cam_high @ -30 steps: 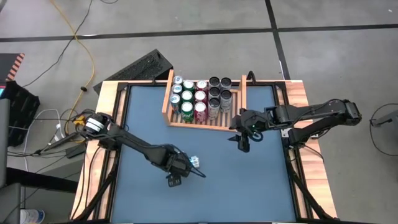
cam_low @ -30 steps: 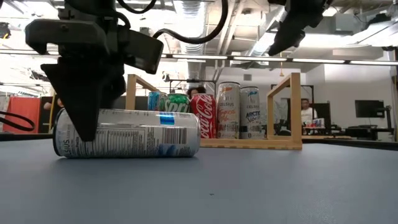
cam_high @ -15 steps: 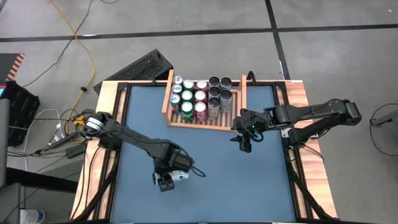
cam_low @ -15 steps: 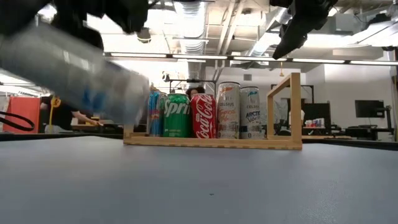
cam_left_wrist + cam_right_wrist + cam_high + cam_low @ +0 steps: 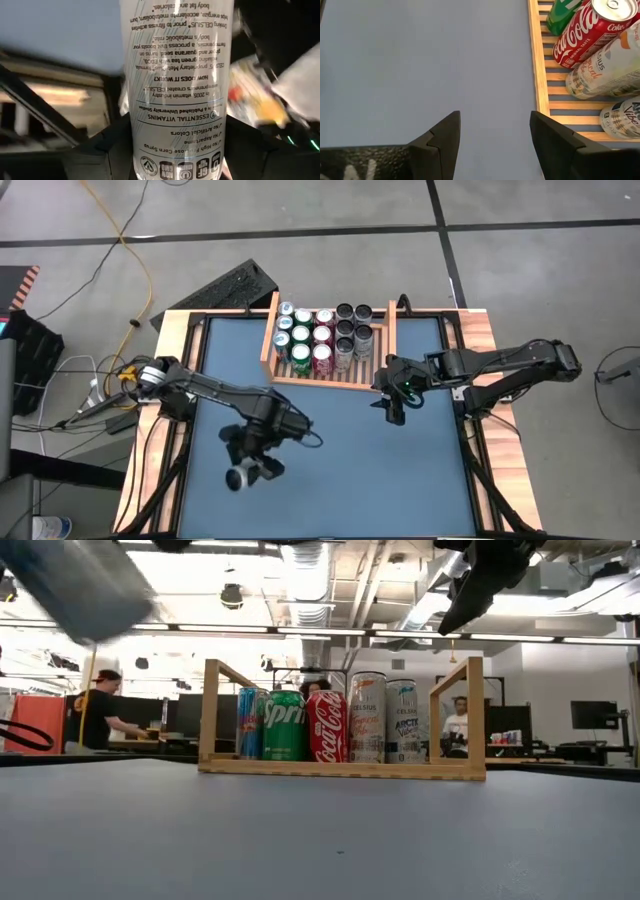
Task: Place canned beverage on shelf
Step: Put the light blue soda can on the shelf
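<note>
Celsius can (image 5: pixel 175 85), a tall slim white cylinder with printed text, sits clamped between the left gripper's (image 5: pixel 248 465) dark fingers, lifted clear of the blue tabletop (image 5: pixel 340 470) toward seven o'clock on the mat; its round end faces up in the high view. From there toward the table's twelve o'clock edge the smooth mat lies bare up to the shelf (image 5: pixel 270 345), a light-brown wooden rack with a slatted base and two raised open side frames. Cans stand in it in five rows running front to back, fourteen by my count in the high view: blue, green, red and two silver-white rows. The front row in the low view reads a blue can, Sprite (image 5: pixel 283 725), Coca-Cola (image 5: pixel 327 727), and two pale cans. A strip stays open beside the three o'clock frame. The right gripper (image 5: pixel 392 410) hovers just off that frame's front corner, jaws spread and holding nothing.
</note>
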